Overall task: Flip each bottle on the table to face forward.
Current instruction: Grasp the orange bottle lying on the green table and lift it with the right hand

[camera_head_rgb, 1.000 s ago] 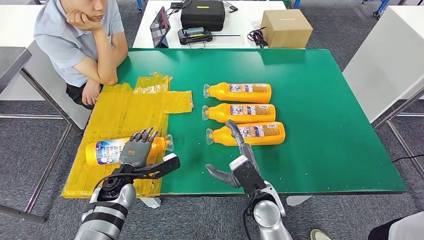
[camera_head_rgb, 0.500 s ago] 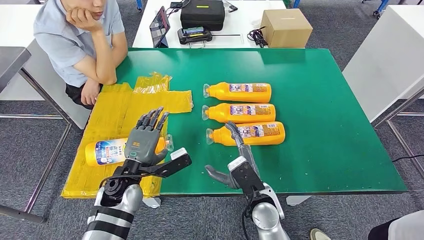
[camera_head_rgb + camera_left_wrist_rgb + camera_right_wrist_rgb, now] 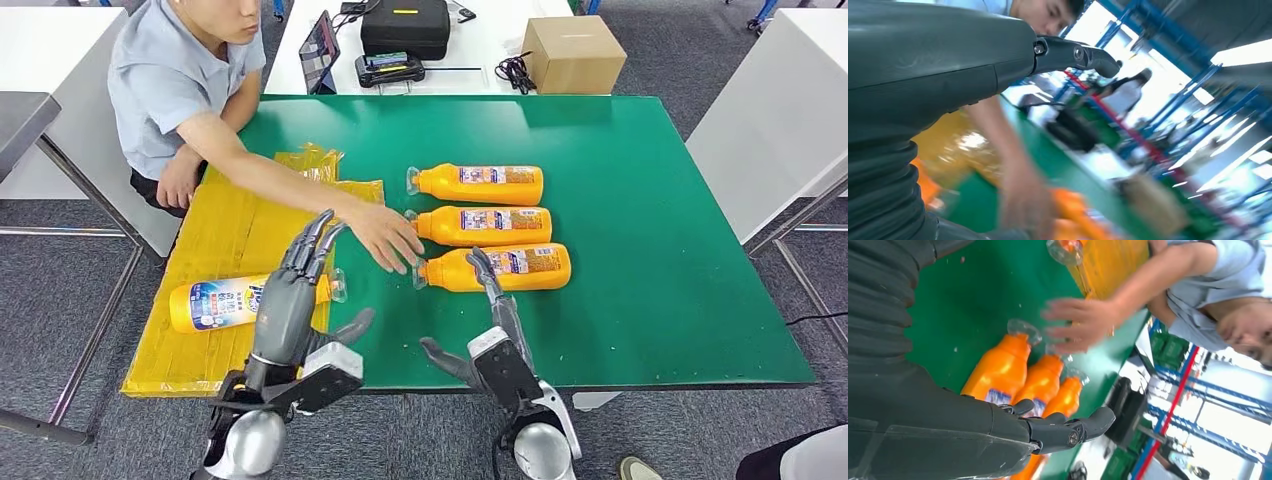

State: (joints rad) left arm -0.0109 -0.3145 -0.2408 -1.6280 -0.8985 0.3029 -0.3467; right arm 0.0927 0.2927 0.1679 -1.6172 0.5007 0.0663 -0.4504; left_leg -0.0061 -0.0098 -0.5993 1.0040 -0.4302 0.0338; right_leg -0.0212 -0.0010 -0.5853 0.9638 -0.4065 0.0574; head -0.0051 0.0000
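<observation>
Surface: a green surface [image 3: 640, 300] is seen from the head view, with a yellow sheet [image 3: 235, 225] spread over its left part.

Landmark: the yellow sheet is taken as reference for all places.

Bottle on the sheet: one orange bottle with a blue-and-white label [image 3: 215, 303] is laid on its side on the near part of the sheet, its clear cap toward the sheet's right edge.

Row of three: a far bottle [image 3: 478, 185], a middle bottle [image 3: 480, 226] and a near bottle [image 3: 500, 268] are laid side by side on the bare green to the right of the sheet, caps pointed toward the sheet.

Left hand: the left hand [image 3: 290, 295] is raised over the near right part of the sheet, above the bottle lying there; its fingers are stretched out and apart, and nothing is held.

Right hand: the right hand [image 3: 490, 330] is held to the right of the sheet, over the near edge of the green; its fingers are spread, one reaching up by the near bottle, and nothing is gripped.

Person: a person in a light blue shirt [image 3: 175, 85] is seated beyond the sheet's far left corner, and the person's hand [image 3: 385, 235] is stretched across the sheet's right edge to the caps of the middle and near bottles.
</observation>
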